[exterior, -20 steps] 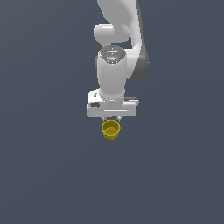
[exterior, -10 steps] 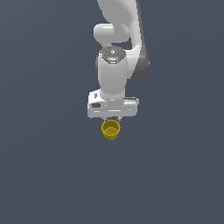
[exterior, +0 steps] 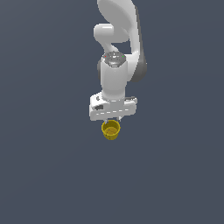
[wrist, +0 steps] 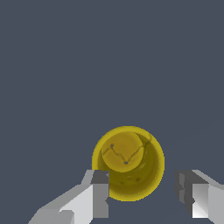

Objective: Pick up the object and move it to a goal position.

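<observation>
The yellow cup [exterior: 111, 130] stands upright on the dark grey floor, directly under my white gripper [exterior: 112, 121]. In the wrist view I look down into the cup [wrist: 127, 159], seeing its round rim and narrower bottom. My gripper [wrist: 143, 197] is open, with its two fingers on either side of the cup's near edge. One finger [wrist: 100, 194] overlaps the rim. The other finger [wrist: 186, 194] stands a little apart from it. In the exterior view the fingertips show just below the hand, and the cup's rim is visible.
A flat, plain dark grey floor [exterior: 52, 175] surrounds the cup on all sides. No other objects show in either view.
The hand has sunk slightly towards the cup. The cup has not moved.
</observation>
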Robot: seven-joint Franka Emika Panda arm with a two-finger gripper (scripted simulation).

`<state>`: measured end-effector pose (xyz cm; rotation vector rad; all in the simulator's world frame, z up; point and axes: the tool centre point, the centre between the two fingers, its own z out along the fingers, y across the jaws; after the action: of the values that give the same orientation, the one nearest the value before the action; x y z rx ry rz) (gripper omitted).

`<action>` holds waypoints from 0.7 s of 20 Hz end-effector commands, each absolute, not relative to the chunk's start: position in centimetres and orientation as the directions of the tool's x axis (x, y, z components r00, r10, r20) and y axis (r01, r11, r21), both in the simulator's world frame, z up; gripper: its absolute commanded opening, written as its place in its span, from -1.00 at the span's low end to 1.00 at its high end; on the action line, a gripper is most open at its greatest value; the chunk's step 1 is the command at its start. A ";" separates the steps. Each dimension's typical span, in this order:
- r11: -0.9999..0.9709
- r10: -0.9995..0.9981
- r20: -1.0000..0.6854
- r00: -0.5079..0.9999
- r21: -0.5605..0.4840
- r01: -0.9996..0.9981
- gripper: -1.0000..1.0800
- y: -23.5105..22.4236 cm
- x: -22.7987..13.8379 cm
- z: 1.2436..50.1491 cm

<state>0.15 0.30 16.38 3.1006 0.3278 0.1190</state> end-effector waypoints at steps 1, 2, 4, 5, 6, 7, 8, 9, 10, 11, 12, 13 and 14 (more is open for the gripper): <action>-0.963 0.270 0.086 0.959 0.040 0.267 0.23 0.4 -0.2 15.6; -0.955 0.297 0.091 0.950 0.045 0.294 0.23 0.5 -0.4 15.3; -0.934 0.356 0.102 0.929 0.056 0.352 0.23 0.7 -0.8 14.5; -0.922 0.386 0.108 0.916 0.062 0.382 0.23 0.8 -1.1 14.2; -0.909 0.416 0.113 0.902 0.068 0.411 0.23 0.9 -1.3 13.8; -0.895 0.445 0.119 0.887 0.075 0.439 0.23 1.1 -1.6 13.5; -0.880 0.474 0.124 0.872 0.081 0.468 0.23 1.2 -1.8 13.1; -0.864 0.503 0.128 0.855 0.088 0.495 0.23 1.3 -2.1 12.8; -0.848 0.529 0.133 0.838 0.095 0.521 0.23 1.5 -2.3 12.5; -0.832 0.554 0.137 0.821 0.101 0.545 0.23 1.6 -2.6 12.2; -0.817 0.577 0.141 0.805 0.107 0.567 0.23 1.7 -2.8 11.9; -0.801 0.598 0.144 0.788 0.113 0.587 0.23 1.9 -3.0 11.7; -0.787 0.618 0.147 0.773 0.118 0.606 0.23 2.0 -3.3 11.5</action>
<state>-2.91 1.77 11.83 2.9225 0.9416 0.2595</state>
